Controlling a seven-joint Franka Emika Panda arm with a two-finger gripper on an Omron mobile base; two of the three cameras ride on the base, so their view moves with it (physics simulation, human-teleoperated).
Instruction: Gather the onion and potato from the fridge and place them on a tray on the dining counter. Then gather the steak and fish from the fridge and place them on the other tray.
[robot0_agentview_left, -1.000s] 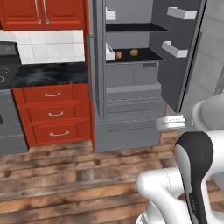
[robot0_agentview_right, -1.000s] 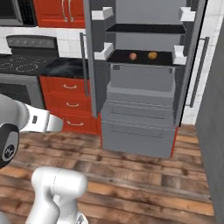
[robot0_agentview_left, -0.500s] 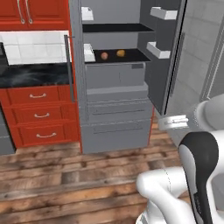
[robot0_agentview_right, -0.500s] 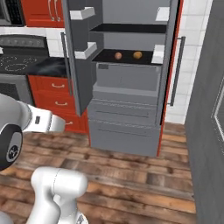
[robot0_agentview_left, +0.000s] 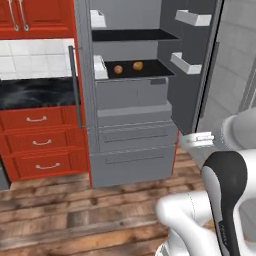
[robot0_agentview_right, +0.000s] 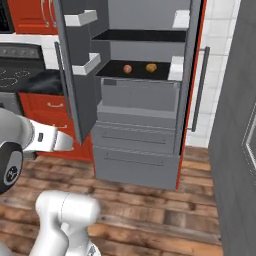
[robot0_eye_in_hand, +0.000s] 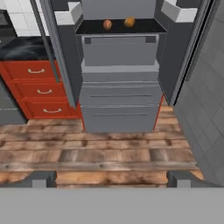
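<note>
The fridge (robot0_agentview_left: 130, 115) stands open, top cut off; two small round items (robot0_eye_in_hand: 118, 22) sit on its shelf, indistinct. The pincer (robot0_eye_in_hand: 111, 178) gapes wide above bare floor.

Lighting was even, flat, rendered; no clear source. Tall grey double-door fridge (robot0_agentview_left: 132, 100) interior was dim, black shelves nearly shadow-dark. No glare. Soft low-resolution blur throughout; wooden plank floor (robot0_eye_in_hand: 109, 153) slightly smeared.

Black fridge shelf (robot0_agentview_left: 150, 69), reddish onion (robot0_agentview_left: 118, 69) and tan potato (robot0_agentview_left: 138, 65) lying on it, slightly apart
</note>
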